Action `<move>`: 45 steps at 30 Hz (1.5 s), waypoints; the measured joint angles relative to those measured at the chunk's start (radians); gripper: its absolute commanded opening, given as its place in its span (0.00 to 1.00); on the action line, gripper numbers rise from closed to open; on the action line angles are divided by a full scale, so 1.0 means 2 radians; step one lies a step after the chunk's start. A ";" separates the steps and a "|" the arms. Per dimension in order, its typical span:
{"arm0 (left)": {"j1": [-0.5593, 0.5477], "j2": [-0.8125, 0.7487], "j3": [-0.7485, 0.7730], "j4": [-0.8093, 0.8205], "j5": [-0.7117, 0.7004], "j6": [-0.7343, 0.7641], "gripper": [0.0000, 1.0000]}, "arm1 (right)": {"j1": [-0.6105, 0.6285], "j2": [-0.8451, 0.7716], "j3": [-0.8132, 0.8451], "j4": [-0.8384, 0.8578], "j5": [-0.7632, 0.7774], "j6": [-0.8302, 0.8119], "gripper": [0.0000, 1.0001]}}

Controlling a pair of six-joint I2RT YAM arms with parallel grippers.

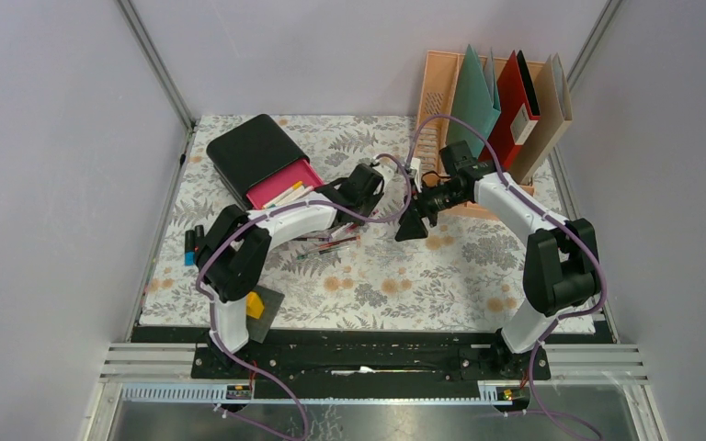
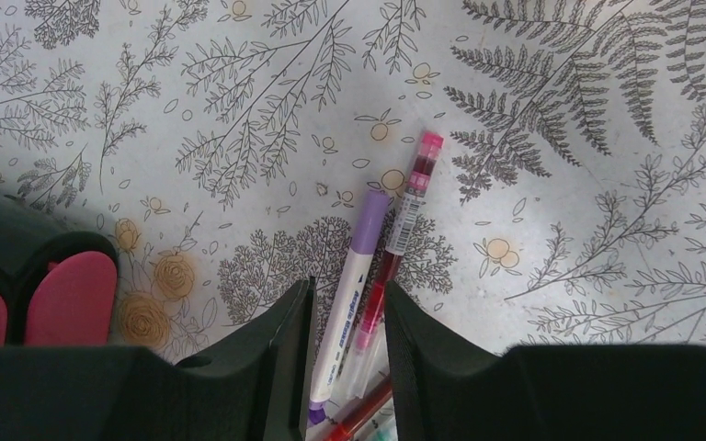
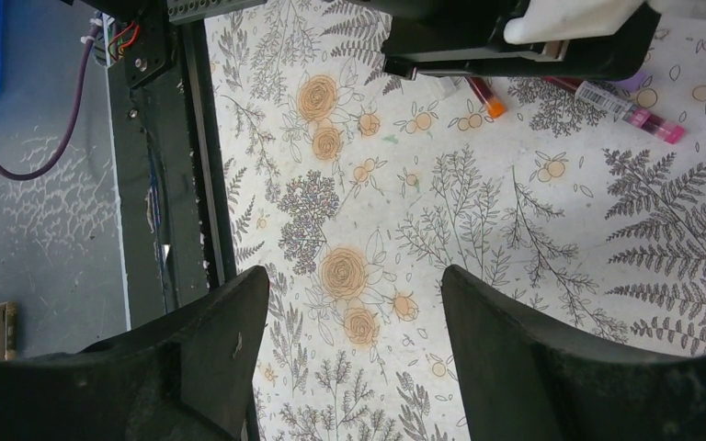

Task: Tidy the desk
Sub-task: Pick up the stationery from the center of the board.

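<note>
Pale grey-white cloth, printed with ferns and orange flowers, covers the desk [image 1: 404, 285], which spans the work area beyond the arm bases. Near the desk's middle the left gripper [image 2: 349, 289] is set over a loose bunch of pens. Its fingers [image 2: 276, 349] stand narrow, one either side of a purple marker [image 2: 360, 257] and a pink pen [image 2: 404, 220]. Both pens lie lengthwise below the gap, their long axes running out from the fingers and across the closing direction. The pads hover above the barrels, neither touching nor gripping them. The right gripper [image 3: 354, 276] hangs just beside, fingers wide, with only bare cloth between them, so the left arm is the nearer. Only the top view shows the likely goal farther back: a black drawer box [image 1: 253, 152] with its pink drawer [image 1: 285, 184] standing open and, farthest, the peach file rack [image 1: 437, 83]. Only the wrist views separate the single pens, which the left arm partly hides from above.
</note>
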 measured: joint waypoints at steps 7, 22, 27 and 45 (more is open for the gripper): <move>0.009 0.014 0.007 0.001 0.002 0.007 0.35 | -0.006 0.000 0.000 -0.001 0.013 0.004 0.76; 0.023 0.044 0.010 0.001 0.026 0.009 0.33 | -0.010 0.000 0.000 -0.001 0.022 0.010 0.76; 0.026 0.051 0.010 0.001 0.029 0.009 0.33 | -0.010 0.000 0.000 -0.001 0.022 0.010 0.76; 0.038 0.069 0.014 0.003 0.053 0.013 0.20 | -0.010 0.000 0.000 -0.001 0.021 0.010 0.76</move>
